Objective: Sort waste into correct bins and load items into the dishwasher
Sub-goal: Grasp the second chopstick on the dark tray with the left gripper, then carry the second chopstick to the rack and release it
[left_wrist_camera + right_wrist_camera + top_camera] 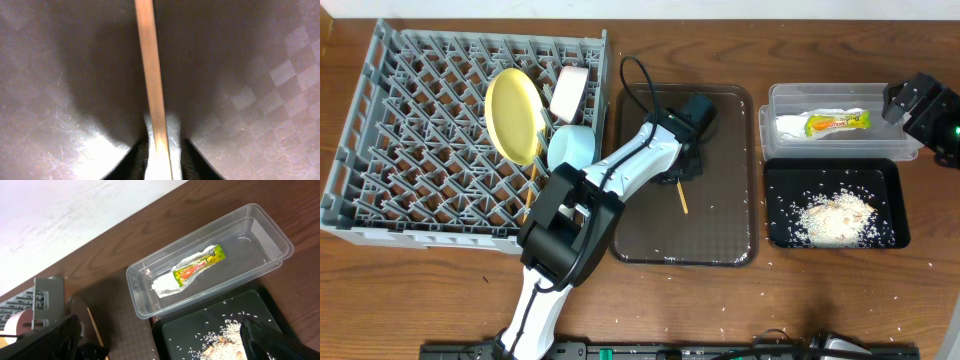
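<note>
My left gripper [686,172] is low over the dark brown tray [720,225] and closing on a wooden chopstick [681,196]. In the left wrist view the chopstick [152,80] runs straight out from between the jaws [161,160]. A second chopstick [530,186] lies in the grey dish rack [410,150], beside the yellow plate [513,113], white bowl [570,92] and light blue bowl [572,146]. The wrapper [836,122] lies in the clear tub [772,100]. Rice scraps [835,216] lie in the black tray [785,180]. My right gripper [918,104] is open and empty above the tub. I see no cup.
Rice grains are scattered on the wooden table [800,290] near the trays. The right wrist view shows the tub [136,296], wrapper [192,270], black tray [190,330], rack corner [47,297] and my spread fingers [160,347].
</note>
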Action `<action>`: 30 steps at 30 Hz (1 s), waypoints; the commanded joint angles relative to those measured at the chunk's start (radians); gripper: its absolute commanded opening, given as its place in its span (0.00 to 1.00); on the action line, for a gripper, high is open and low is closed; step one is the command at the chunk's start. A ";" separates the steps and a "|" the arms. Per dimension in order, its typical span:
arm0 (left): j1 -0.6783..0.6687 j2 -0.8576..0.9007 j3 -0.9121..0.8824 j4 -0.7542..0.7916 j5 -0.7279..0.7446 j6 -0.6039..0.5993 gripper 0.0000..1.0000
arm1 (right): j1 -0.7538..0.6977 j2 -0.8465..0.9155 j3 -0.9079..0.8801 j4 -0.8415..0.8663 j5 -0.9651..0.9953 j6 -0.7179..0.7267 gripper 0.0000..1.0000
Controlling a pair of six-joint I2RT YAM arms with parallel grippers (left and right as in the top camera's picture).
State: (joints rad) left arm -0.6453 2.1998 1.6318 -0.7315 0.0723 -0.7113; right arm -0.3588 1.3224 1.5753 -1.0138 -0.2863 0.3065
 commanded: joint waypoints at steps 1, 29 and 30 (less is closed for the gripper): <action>-0.004 0.028 0.009 -0.003 -0.002 -0.006 0.11 | -0.003 0.000 0.000 -0.002 0.006 0.007 0.99; 0.344 -0.411 0.204 -0.647 -0.259 0.608 0.07 | -0.004 0.000 0.000 -0.002 0.006 0.007 0.99; 0.383 -0.404 0.181 -0.636 -0.272 0.639 0.08 | -0.003 0.000 0.000 -0.002 0.006 0.007 0.99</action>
State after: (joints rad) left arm -0.3340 1.7618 1.8481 -1.3735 -0.1173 -0.1944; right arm -0.3588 1.3224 1.5753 -1.0138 -0.2863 0.3065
